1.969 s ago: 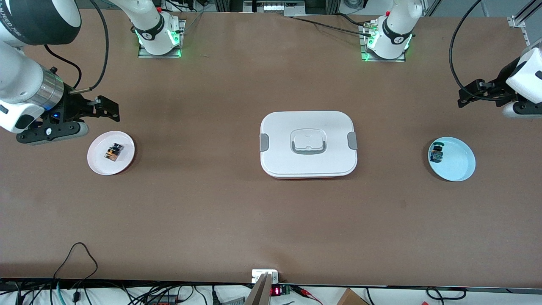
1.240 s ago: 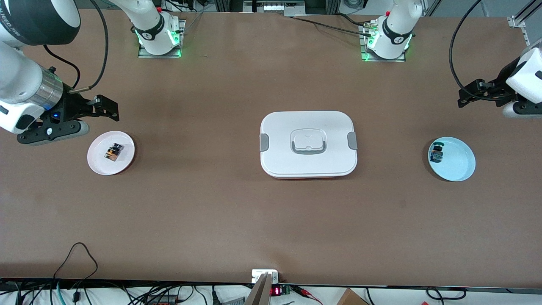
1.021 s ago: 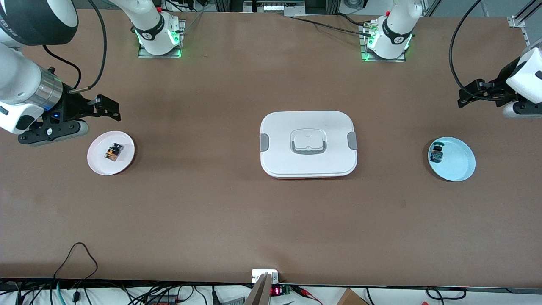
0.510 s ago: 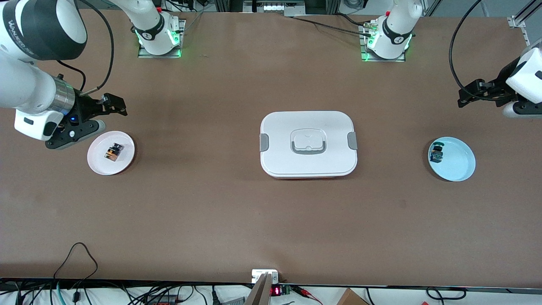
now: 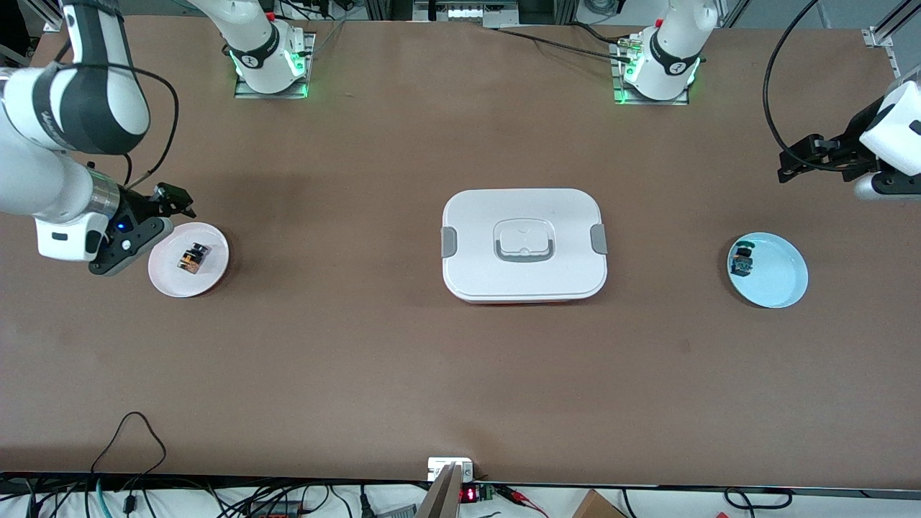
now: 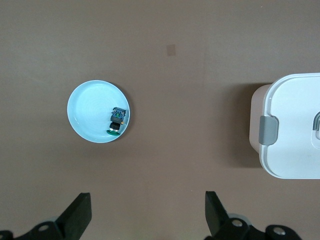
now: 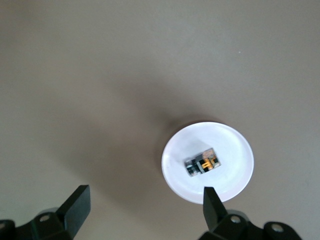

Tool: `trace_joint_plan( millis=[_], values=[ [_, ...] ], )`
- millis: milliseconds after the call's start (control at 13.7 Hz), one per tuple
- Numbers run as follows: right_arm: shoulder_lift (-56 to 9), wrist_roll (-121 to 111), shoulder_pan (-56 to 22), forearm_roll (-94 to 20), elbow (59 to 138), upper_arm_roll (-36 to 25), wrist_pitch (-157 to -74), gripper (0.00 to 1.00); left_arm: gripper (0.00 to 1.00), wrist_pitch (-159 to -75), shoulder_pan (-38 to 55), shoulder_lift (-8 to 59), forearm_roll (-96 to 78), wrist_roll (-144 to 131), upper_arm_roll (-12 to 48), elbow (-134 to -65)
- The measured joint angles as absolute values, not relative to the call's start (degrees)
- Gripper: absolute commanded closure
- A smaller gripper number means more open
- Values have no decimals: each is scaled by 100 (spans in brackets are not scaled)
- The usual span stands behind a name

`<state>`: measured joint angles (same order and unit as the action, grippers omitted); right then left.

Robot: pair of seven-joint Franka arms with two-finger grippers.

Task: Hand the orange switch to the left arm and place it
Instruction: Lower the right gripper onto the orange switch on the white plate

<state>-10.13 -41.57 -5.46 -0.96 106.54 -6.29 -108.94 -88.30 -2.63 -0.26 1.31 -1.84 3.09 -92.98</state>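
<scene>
1. The switch (image 5: 193, 258) is a tiny blocky part with a black body, an orange middle section and a pale metallic end. In the right wrist view (image 7: 202, 162) the orange section faces up and the part lies on its side at a slant.
2. The switch lies near the middle of a small round pink plate (image 5: 170, 279) at the right arm's end of the table (image 5: 360, 360). Nothing touches it.
3. The right gripper (image 5: 167, 199) hangs well above the table just beside the pink plate's edge, on the side toward the robot bases. Its fingers (image 7: 75, 205) stand wide apart and hold nothing; the right wrist view shows the plate (image 7: 230, 145) close to one fingertip.
4. The box (image 5: 524, 244) sits in the middle of the table. It is white, flat and lidded, with rounded corners, a grey clip at each short side and a grey-rimmed recessed handle in the lid.
5. A pale blue plate (image 5: 778, 280) lies at the left arm's end of the table. A small blue-green and dark part (image 5: 742, 260) rests in it against the rim.
6. The left gripper (image 5: 799, 160) waits high over the table, well apart from the blue plate. The left wrist view shows its fingers (image 6: 80, 215) spread wide and empty, with the blue plate (image 6: 87, 107) and one end of the box (image 6: 295, 100) below.
</scene>
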Motion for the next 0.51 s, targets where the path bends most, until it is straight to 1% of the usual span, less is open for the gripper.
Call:
trace_joint_plan(
  millis=[292, 510],
  values=[
    [-1150, -5317, 45, -83, 11861, -646, -12613, 0, 0, -8830, -263, -26, 131, -184, 309, -9298],
    [-1439, -5998, 335, -84, 12372, -650, -13580, 0, 0, -8830, -264, -26, 131, -184, 309, -9297]
  ],
)
